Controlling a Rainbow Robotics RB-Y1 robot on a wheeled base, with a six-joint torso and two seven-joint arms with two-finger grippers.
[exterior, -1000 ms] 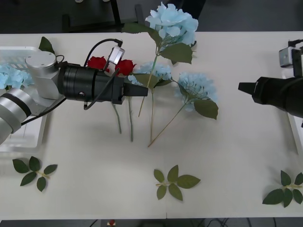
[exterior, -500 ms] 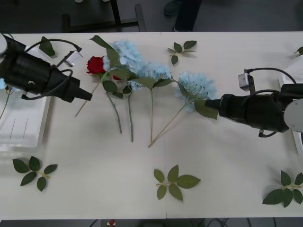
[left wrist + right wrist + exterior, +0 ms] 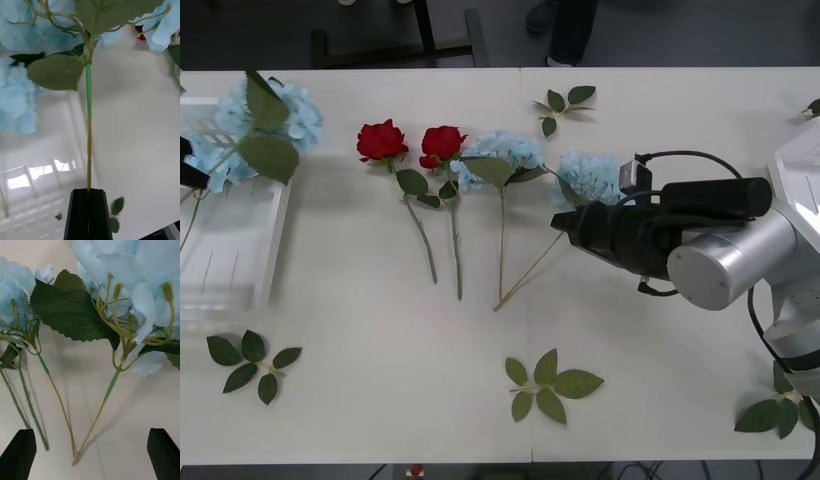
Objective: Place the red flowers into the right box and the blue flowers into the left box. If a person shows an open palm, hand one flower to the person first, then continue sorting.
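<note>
So the left gripper has its jaws pinched on a blue flower's stem, head apparently over the left box. Right gripper, jaws wide, hovers at another hydrangea. Two red roses lie on the table.

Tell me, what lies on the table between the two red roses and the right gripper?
In the front view, two blue flowers lie there, between the red roses and the right gripper; its open fingers hover above the right one's stem.
</note>
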